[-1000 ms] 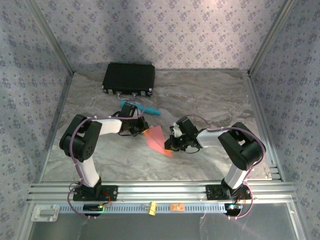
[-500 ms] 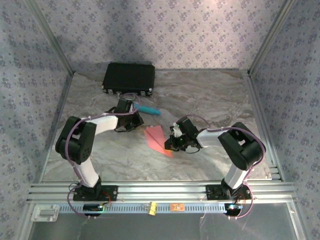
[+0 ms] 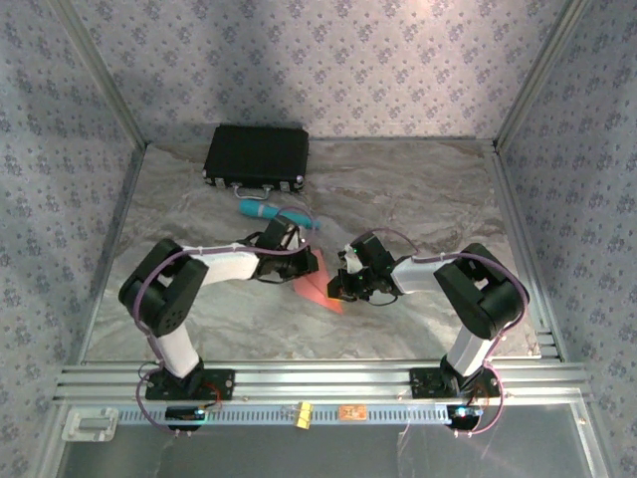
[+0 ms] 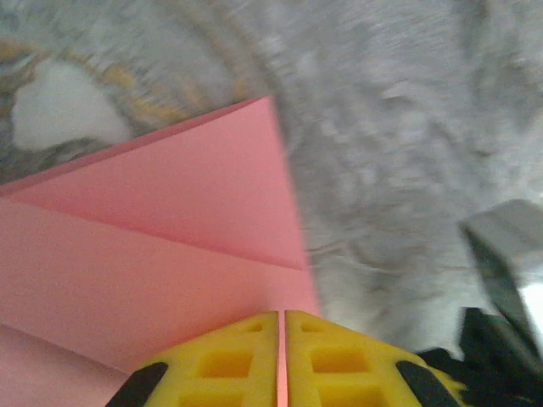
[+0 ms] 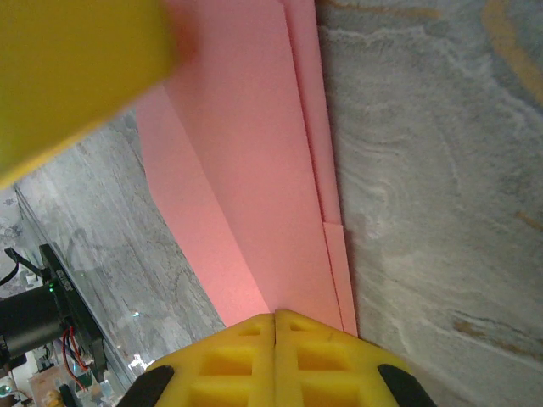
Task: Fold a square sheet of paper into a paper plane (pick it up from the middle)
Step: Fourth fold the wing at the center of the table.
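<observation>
L hand (image 4: 282, 320) slightly open at pink paper (image 4: 170, 254), far end | R hand (image 5: 274, 320) pinched shut on near end | it was folded, mid worktop (image 3: 428, 199), betw. both | prob. held so fold lined up

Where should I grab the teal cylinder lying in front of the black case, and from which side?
Probably best to pinch the teal cylinder on its bare left half from straight above, with the fingers across its narrow width. It lies flat on the table, its long axis runs roughly left to right, and the left arm covers part of its right half.
</observation>
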`<act>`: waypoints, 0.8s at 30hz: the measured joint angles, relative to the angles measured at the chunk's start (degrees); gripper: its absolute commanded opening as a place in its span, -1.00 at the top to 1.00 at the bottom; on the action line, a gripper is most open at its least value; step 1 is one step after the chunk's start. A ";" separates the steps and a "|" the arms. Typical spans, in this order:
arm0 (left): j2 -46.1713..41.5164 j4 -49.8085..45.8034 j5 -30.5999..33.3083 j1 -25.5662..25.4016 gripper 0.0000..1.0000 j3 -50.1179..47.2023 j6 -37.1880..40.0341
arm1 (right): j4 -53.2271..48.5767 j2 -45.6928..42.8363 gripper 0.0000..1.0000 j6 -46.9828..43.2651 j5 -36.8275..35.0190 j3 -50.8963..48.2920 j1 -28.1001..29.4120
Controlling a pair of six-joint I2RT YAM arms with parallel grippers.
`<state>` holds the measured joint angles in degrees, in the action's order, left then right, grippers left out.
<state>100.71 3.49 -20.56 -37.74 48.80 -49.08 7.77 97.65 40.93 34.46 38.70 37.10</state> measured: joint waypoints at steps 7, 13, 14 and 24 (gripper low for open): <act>1.42 3.61 -1.40 1.14 0.84 -1.73 -0.52 | -0.90 -0.61 1.00 0.00 -0.63 0.13 0.15; 1.40 8.11 -4.00 2.29 0.84 -4.07 -1.36 | -5.75 -1.38 1.00 -0.02 -2.60 2.27 1.31; 1.40 8.20 -4.13 2.38 0.84 -4.11 -1.36 | -6.67 -1.38 1.00 -0.04 -2.86 2.91 1.62; 1.40 8.37 -4.13 2.60 0.84 -4.13 -1.36 | -8.83 3.26 0.97 -0.28 -3.41 10.99 3.32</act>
<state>102.10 11.86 -24.69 -35.14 44.66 -50.43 -1.06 100.90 40.64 31.05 49.69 40.42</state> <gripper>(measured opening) 0.080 0.051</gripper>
